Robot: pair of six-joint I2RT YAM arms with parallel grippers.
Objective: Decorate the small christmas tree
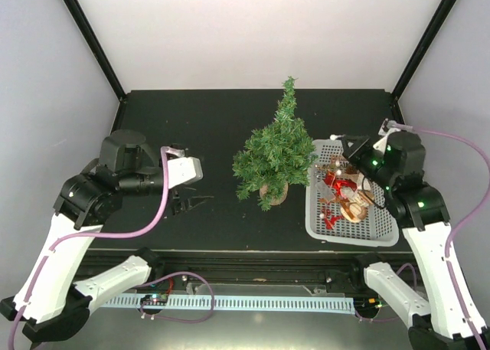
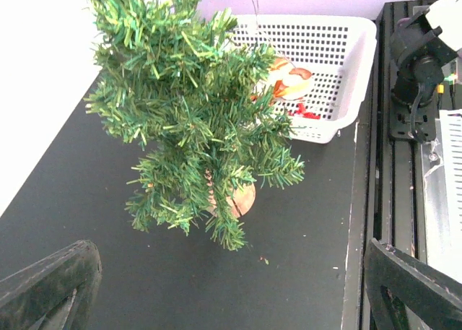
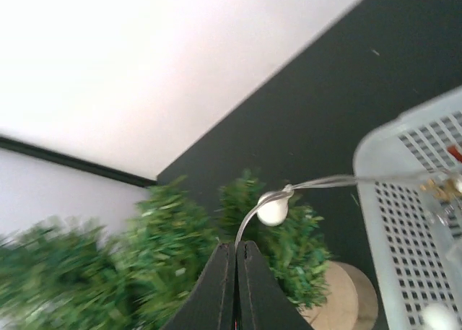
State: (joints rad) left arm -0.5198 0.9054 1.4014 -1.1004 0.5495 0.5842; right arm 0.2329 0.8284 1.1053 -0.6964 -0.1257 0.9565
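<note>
Black, the 2 fingers of the right gripper (image 3: 234,254) are pressed flat against each other, and they pinch a thin silvery wire (image 3: 249,218) that comes out at their tips. The wire curves up to a white bead (image 3: 273,211), which hangs in front of the green branches, and then it runs to the right, over the rim of the white basket (image 3: 404,193). A second white bead lies lower in the basket, but it is blurred.

The left gripper (image 2: 231,261) is spread wide, with 1 finger at each lower corner of its wrist view. It holds nothing and touches nothing. It hovers over the black table (image 1: 191,120), to the left of the tree and apart from it.

The small christmas tree (image 1: 274,155) stands upright near the middle of the table on its round tan base (image 2: 242,198), just beside the left side of the basket. Inside the basket lie red and tan ornaments (image 1: 344,197). The right gripper is above the far left corner of the basket, close to the branches of the tree.
</note>
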